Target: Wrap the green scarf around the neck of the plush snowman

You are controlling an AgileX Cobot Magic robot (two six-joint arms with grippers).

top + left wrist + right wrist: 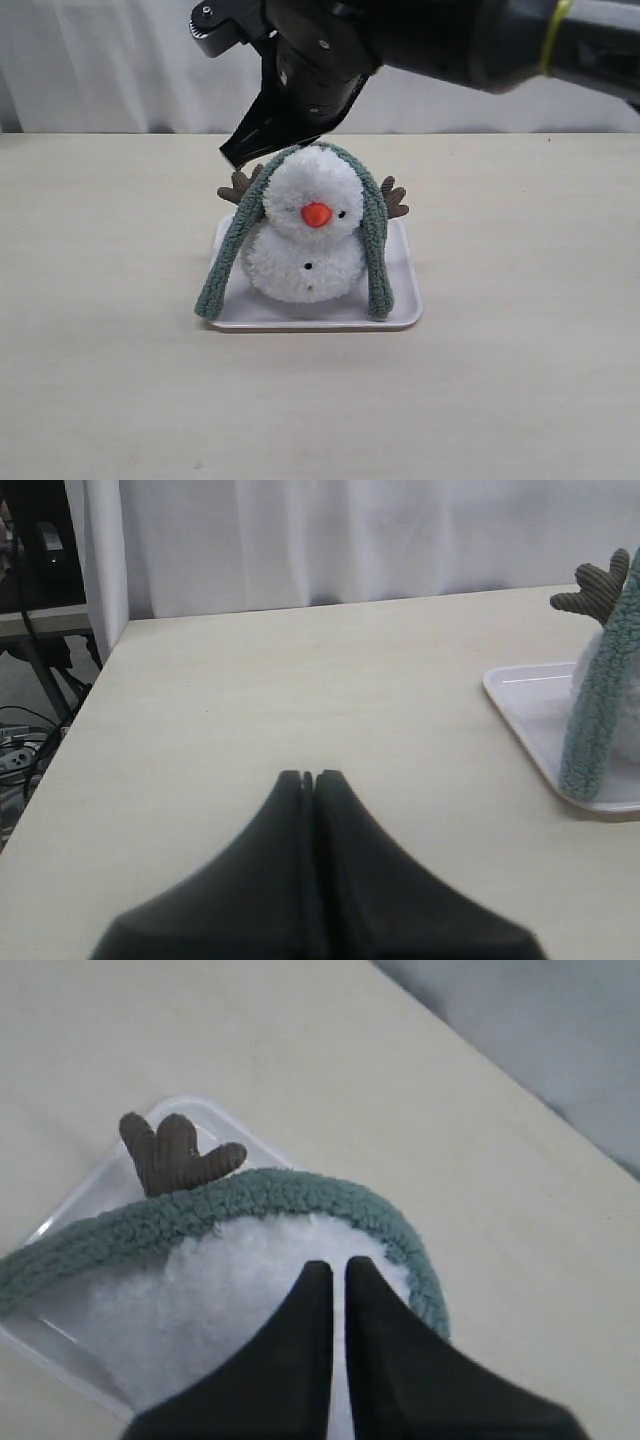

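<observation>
Green scarf (376, 240) drapes over plush snowman (300, 268) head.

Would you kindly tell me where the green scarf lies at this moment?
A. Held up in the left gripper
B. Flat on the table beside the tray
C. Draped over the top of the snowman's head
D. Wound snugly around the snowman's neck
C: the green scarf arches over the head of the plush snowman, its two ends hanging down either side of the body toward the white tray.
</observation>
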